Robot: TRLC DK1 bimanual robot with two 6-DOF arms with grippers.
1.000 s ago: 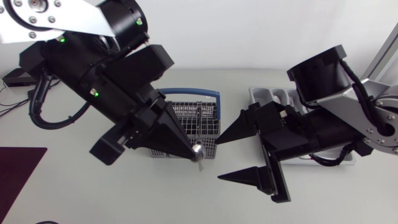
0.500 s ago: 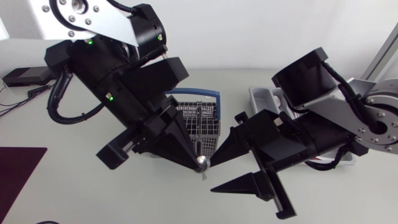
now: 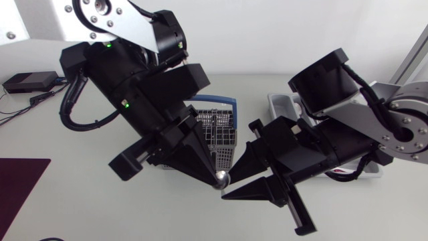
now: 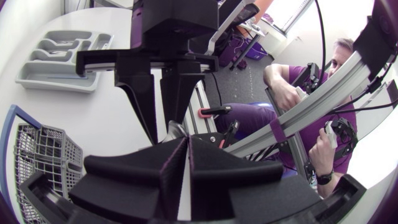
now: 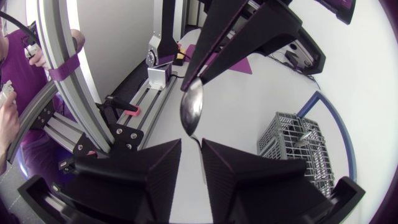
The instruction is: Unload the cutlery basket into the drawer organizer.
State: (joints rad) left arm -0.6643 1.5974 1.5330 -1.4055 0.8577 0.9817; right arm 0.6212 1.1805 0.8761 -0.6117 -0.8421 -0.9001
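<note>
A metal spoon (image 3: 219,178) hangs in the air in front of the grey wire cutlery basket (image 3: 215,134) with its blue handle. My left gripper (image 3: 215,174) is shut on the spoon's bowl end. In the right wrist view the spoon (image 5: 191,112) hangs from the left gripper (image 5: 198,76), and its thin handle runs down between the fingers of my right gripper (image 5: 191,144). A narrow gap still shows between those fingers. My right gripper (image 3: 227,186) faces the left one tip to tip. The grey drawer organizer (image 3: 281,102) lies mostly hidden behind my right arm.
Some cutlery still stands in the basket (image 5: 300,146). In the left wrist view the organizer (image 4: 62,59) lies beyond the basket (image 4: 37,155). A dark red mat (image 3: 20,182) is at the front left, and a small black box (image 3: 27,82) with cables at the far left.
The left arm held the spoon almost still in front of the basket. The right gripper came in from the right and narrowed its fingers around the spoon's handle.
</note>
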